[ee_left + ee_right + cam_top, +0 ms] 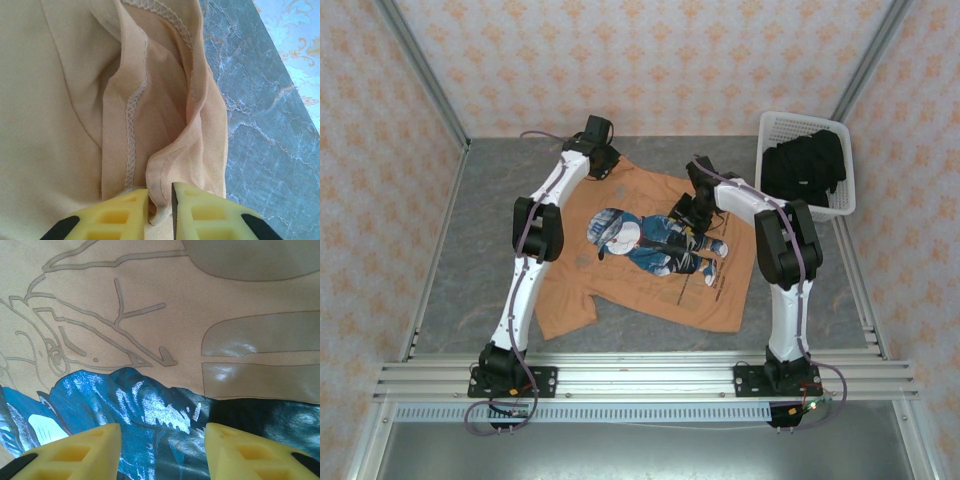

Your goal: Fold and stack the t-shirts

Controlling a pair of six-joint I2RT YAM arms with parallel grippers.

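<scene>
Top view: 1 orange shirt (650,290) lies spread flat mid-table (480,230) with its cartoon print (655,243) up, lettering too small to read. The black shirts (805,165) are heaped in the basket (775,125) at the far right corner. The left gripper (603,168) is at the shirt's far edge and the right gripper (682,215) is over the print. Bare grey surface lies to the left and beyond.

Left wrist: the left gripper (160,192) is closing on a stitched fold of the orange shirt (60,100). Bare table (260,125) shows to the right of the shirt's edge.

Right wrist: the right gripper (162,430) has its fingers spread apart over the blue print (125,400). Grey outline artwork, no legible writing

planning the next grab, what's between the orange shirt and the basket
Bare grey table, with the right arm crossing over it, in the top view.
</scene>
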